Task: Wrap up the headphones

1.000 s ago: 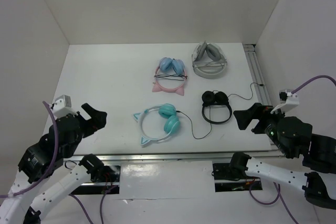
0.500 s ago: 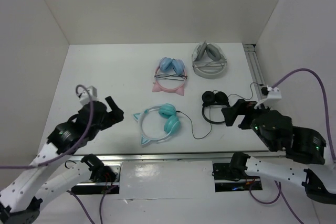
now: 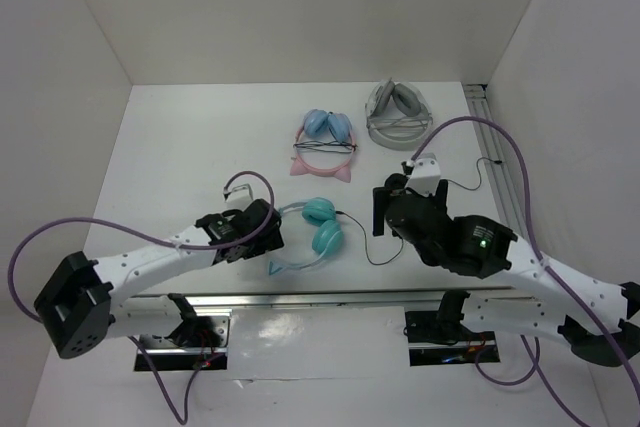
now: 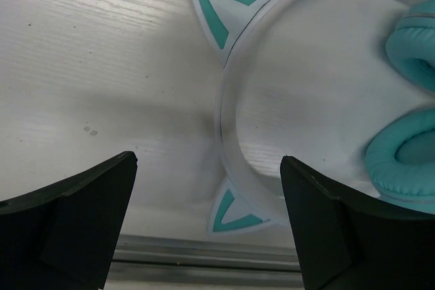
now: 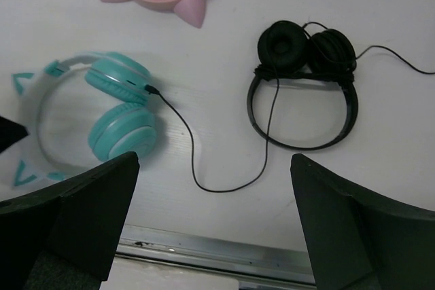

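The teal headphones (image 3: pixel 322 225) lie flat near the table's front edge, with a pale headband (image 4: pixel 226 127) bearing two cat ears and two teal cups (image 5: pixel 121 103). Their thin black cable (image 5: pixel 189 154) runs from one cup and loops to the right on the table. My left gripper (image 3: pixel 264 229) is open and empty, hovering over the headband between the ears (image 4: pixel 207 168). My right gripper (image 3: pixel 381 209) is open and empty above the cable loop (image 5: pixel 214 164). Neither gripper touches the headphones.
Small black headphones (image 5: pixel 302 79) with their own cable lie just right of the teal cable. Pink cat-ear headphones (image 3: pixel 325 142) and grey headphones (image 3: pixel 400 115) lie farther back. A metal rail (image 5: pixel 204 252) runs along the table's front edge.
Both arms have swung in from the table's sides to the middle. The left gripper is now over the teal headband, the right one over the cable. The headphones have not moved.
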`<action>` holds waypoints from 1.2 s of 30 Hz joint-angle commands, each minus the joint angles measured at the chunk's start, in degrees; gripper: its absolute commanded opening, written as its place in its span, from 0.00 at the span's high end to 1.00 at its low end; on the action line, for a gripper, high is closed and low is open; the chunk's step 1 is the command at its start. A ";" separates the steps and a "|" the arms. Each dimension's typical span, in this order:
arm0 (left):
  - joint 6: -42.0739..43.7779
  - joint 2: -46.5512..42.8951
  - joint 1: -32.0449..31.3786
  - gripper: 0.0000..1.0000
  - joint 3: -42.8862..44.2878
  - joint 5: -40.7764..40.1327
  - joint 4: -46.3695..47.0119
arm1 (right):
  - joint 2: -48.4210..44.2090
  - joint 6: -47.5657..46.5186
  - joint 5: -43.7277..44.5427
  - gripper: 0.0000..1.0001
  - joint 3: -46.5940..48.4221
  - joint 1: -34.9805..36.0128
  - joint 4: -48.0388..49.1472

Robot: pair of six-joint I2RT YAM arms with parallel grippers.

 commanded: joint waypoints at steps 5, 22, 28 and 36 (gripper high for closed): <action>-2.01 9.19 0.32 0.08 -0.10 -1.42 7.02 | -6.08 -1.80 -1.81 0.00 -2.26 0.28 8.45; -5.07 18.87 1.19 0.49 -2.12 -1.24 9.21 | -9.52 -3.56 -4.54 0.00 -2.79 0.28 10.11; -6.31 14.66 -0.65 0.47 -4.15 -1.24 7.37 | -9.52 -4.26 -4.54 0.00 -2.79 0.28 11.87; -6.93 18.15 -1.79 0.50 -3.01 -1.24 7.37 | -8.99 -4.79 -5.07 0.00 -2.79 0.28 12.40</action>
